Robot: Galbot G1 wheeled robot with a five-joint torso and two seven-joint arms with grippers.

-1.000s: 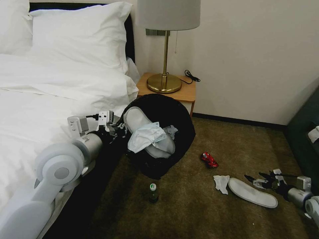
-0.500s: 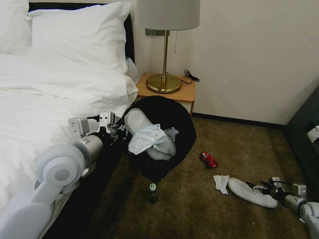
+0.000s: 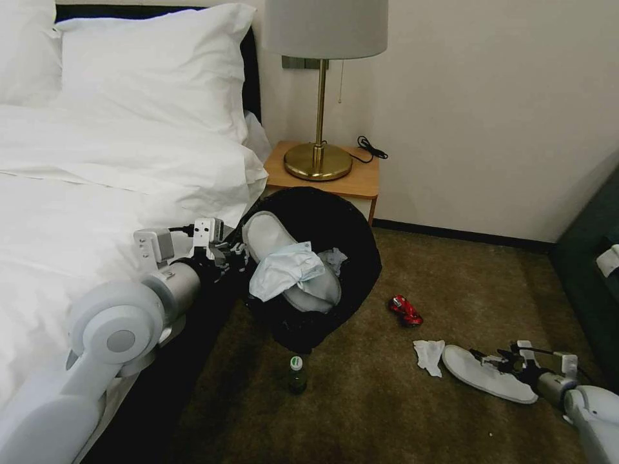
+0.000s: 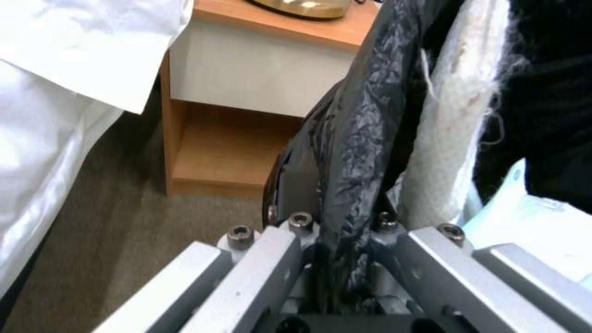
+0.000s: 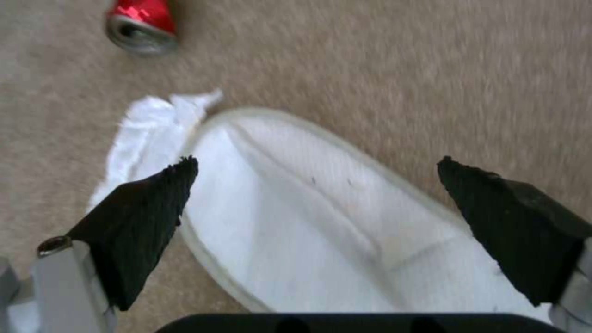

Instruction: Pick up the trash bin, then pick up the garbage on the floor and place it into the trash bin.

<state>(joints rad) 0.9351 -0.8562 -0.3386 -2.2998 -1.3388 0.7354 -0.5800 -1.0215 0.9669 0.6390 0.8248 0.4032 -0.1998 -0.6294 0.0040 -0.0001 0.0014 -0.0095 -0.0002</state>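
Trash bin point(image 3: 335, 225): round, black, lined with a black plastic bag; held clear of the carpet point(image 3: 400, 412) and tipped so its mouth faces the head camera, beside the bed point(image 3: 77, 212) and in front of the wooden nightstand point(image 3: 361, 180); contents: one white slipper point(image 3: 271, 238), a pale blue face mask point(image 3: 284, 270), a crumpled tissue point(image 3: 334, 258).
Left gripper point(image 3: 235, 254): at the bin's left rim, jaws clenched on the rim and bag.
Right gripper point(image 5: 314, 203): low over the carpet at the right, jaws released and spread wide, straddling the second white slipper point(image 3: 487, 375), one black pad point(image 5: 148, 217) on each side; contact with the slipper cannot be told.
Loose on the carpet: white tissue point(image 3: 429, 356), touching that slipper's far end; crushed red can point(image 3: 405, 310), near beyond the tissue; green-capped bottle point(image 3: 296, 374), upright, below the bin.
Nightstand bears a brass lamp point(image 3: 319, 161).
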